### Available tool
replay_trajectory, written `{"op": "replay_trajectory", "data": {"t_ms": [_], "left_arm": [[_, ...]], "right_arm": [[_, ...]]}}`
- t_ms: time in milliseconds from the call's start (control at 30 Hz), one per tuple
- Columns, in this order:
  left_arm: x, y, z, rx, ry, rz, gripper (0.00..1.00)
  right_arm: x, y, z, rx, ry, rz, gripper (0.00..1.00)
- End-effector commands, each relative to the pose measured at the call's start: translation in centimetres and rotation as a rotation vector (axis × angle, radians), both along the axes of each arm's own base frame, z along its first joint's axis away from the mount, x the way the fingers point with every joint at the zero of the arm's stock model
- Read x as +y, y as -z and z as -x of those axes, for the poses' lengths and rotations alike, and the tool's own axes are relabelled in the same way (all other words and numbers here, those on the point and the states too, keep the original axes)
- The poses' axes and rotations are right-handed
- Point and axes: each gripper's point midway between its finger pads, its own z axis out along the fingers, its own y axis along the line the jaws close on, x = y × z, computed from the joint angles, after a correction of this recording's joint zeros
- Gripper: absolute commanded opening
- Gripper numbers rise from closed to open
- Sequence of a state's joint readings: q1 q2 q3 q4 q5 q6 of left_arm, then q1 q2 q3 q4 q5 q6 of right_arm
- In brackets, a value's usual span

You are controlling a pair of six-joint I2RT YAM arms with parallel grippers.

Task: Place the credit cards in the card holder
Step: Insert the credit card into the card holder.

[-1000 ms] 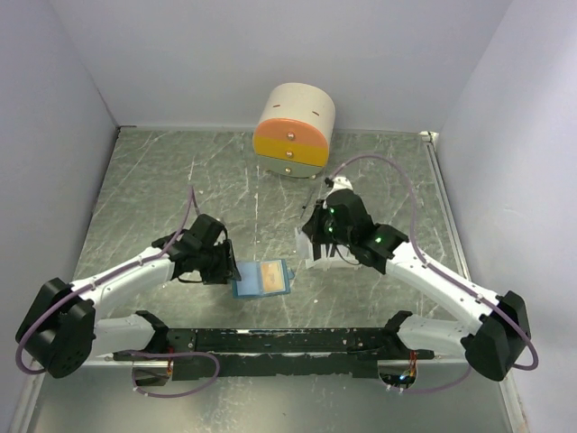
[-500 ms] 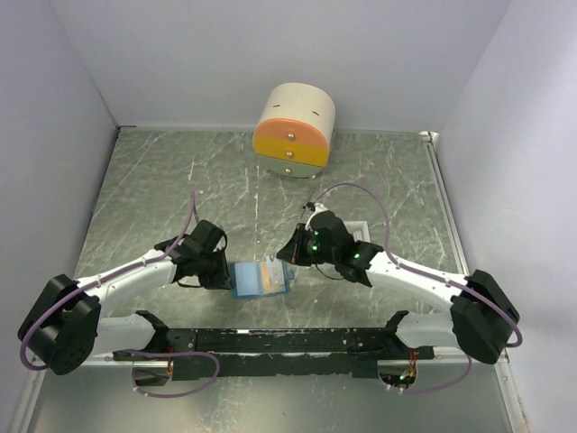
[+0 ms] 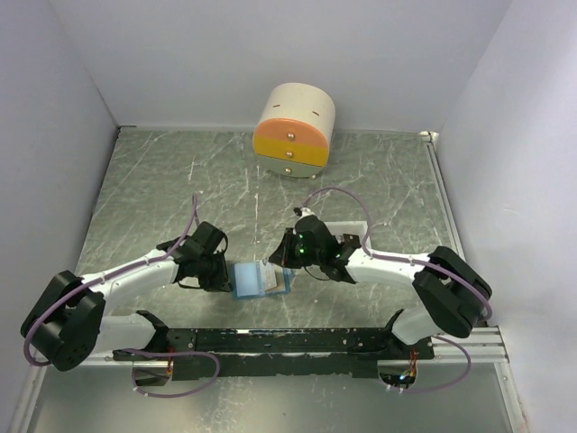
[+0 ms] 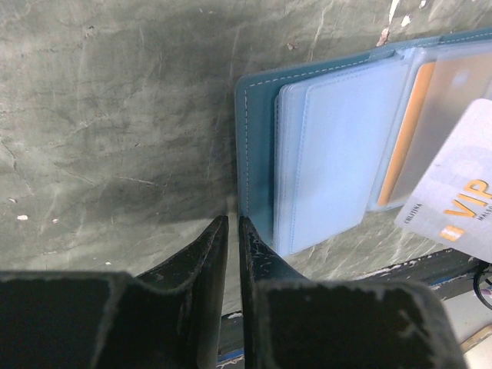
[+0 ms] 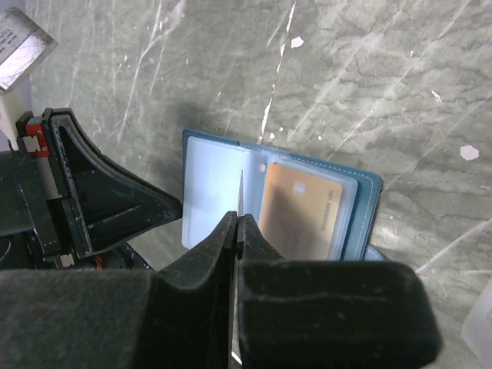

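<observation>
Left wrist view looks down past the left gripper. Its black fingers are drawn almost together with only a thin slit between them, tips right at the left edge of the light-blue folding card holder; whether they nip that edge I can't tell. The holder lies open on the grey-green marbled table, between the two grippers, clear plastic sleeves facing up, an orange-tan card tucked in its right-hand sleeve. Over that side hangs a whitish card with orange VIP lettering, tilted and pinched edge-on between the pressed-together fingers of the right gripper. Further right, partly behind the right arm, sits a shallow white rectangular tray.
</observation>
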State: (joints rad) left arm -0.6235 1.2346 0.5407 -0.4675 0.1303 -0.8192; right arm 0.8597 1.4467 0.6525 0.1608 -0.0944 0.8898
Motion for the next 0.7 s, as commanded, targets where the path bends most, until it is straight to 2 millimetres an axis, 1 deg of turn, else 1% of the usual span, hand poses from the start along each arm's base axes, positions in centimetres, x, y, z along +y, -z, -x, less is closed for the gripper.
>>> {"op": "replay_trajectory", "data": {"t_ms": [0, 267, 667], "left_arm": [[0.0, 0.4, -0.2, -0.007, -0.010, 0.000, 0.22], [-0.1, 0.5, -0.1, -0.004, -0.010, 0.009, 0.22], [-0.1, 0.7, 0.2, -0.001, -0.009, 0.020, 0.21]], "right_arm": [[0.8, -0.4, -0.8, -0.043, 0.015, -0.054, 0.00], [1.3, 1.2, -0.5, 0.001, 0.013, -0.072, 0.00], [1.4, 2.0, -0.5, 0.030, 0.046, -0.110, 0.00]]}}
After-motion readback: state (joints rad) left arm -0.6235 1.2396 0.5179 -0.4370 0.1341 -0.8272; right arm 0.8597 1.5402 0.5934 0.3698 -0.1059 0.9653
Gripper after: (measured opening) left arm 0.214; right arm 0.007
